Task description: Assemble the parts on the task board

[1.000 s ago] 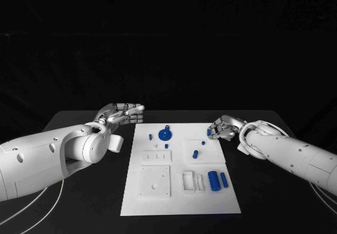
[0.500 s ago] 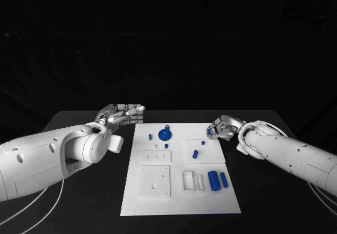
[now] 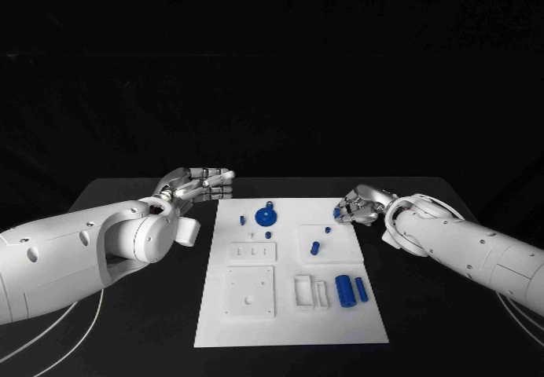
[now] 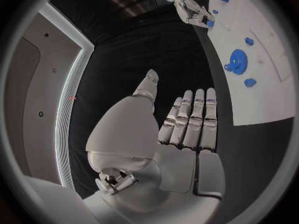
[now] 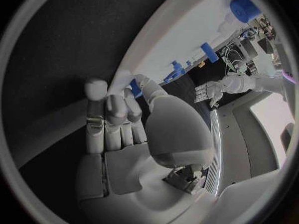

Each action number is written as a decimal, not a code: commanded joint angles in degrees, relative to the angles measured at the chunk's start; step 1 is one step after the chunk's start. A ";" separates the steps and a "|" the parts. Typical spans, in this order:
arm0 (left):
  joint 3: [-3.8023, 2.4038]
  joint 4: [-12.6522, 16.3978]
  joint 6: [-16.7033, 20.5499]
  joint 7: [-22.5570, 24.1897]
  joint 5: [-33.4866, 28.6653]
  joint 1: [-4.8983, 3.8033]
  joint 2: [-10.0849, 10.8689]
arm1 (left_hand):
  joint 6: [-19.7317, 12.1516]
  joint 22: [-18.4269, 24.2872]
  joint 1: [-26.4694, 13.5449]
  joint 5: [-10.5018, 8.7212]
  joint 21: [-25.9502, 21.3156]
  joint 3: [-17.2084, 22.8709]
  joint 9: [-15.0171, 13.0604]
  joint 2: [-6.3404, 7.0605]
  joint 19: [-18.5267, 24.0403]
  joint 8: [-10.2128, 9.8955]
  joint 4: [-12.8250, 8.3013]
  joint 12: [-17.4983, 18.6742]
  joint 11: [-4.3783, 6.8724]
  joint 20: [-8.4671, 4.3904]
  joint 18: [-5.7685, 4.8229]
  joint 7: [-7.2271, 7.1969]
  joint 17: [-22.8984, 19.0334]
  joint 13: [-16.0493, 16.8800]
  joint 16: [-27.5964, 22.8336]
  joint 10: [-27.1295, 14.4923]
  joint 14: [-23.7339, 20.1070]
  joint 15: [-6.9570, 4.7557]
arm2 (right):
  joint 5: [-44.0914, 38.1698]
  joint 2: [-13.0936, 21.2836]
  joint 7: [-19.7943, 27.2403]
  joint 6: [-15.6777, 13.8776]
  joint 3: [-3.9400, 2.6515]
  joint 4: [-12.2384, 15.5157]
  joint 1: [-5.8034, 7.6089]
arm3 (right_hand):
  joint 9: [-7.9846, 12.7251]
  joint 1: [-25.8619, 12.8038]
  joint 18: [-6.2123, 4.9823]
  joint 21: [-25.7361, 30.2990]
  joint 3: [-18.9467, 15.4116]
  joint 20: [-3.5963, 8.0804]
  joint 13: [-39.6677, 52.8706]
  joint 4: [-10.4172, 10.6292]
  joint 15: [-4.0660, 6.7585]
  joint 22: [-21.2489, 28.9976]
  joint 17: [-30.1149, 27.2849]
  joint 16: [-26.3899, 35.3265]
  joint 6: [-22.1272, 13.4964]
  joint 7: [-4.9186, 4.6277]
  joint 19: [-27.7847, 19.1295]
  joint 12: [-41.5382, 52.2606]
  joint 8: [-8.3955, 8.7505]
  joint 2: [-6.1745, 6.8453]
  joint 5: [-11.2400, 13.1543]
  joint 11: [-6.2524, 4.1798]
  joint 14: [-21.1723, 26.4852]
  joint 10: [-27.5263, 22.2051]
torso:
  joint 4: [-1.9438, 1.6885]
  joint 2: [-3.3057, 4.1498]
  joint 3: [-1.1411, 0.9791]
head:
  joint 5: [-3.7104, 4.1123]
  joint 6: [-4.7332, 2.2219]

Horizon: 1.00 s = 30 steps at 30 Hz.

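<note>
No text or labels can be read

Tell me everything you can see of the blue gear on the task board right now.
The blue gear is a round, toothed disc in a matte blue, plastic-looking material, with a small raised knob at its far edge. It sits flat on the far part of the white task board, between the two hands. Nothing touches it: the left hand hovers off the board's far left corner, and the right hand is at the board's right edge, fingers around a small blue part.
</note>
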State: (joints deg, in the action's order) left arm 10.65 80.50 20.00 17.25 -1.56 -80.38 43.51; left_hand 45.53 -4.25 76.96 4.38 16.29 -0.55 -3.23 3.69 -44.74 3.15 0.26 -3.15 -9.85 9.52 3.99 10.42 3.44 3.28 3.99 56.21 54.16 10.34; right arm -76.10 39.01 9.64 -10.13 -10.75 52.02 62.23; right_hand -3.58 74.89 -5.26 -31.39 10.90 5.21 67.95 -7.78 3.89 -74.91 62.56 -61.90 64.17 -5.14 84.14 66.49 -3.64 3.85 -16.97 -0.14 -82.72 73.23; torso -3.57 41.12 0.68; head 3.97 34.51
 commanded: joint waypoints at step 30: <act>-0.07 0.24 -0.36 -0.65 0.38 -0.22 0.17 | 3.86 -0.43 1.71 3.71 2.20 -2.17 -0.15 -5.18 -4.02 0.22 -3.67 -0.33 0.64 -2.57 -1.45 -0.58 0.18 0.09 4.85 2.08 9.02 -2.81 | 1.45 -0.27 -1.96 -4.55 0.10 1.49 -0.41 | -0.11 -2.48 0.16 -0.65 7.80 0.70 0.59 -0.62 0.79 -3.22 0.74 -0.48 1.60 0.34 2.54 0.10 0.09 0.07 -6.29 -0.79 -0.23 0.49 | 0.22 -0.07 -0.08 | -0.04 0.31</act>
State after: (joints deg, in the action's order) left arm 10.65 80.67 20.01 16.75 -1.53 -80.38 43.70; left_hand 49.40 -4.66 78.69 7.85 18.33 -2.61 -3.32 -1.21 -48.39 3.15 -3.23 -3.15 -9.06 6.90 3.05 9.87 3.60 3.28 8.57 58.04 63.04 7.65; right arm -74.96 38.77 8.63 -13.80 -10.66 53.12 61.84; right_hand -3.59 72.96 -5.27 -31.86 18.31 5.62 68.48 -8.41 4.40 -74.90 63.24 -62.34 66.24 -4.81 84.13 66.77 -3.38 4.21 -23.11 -0.82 -83.12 73.70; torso -3.47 41.08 0.66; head 4.10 34.67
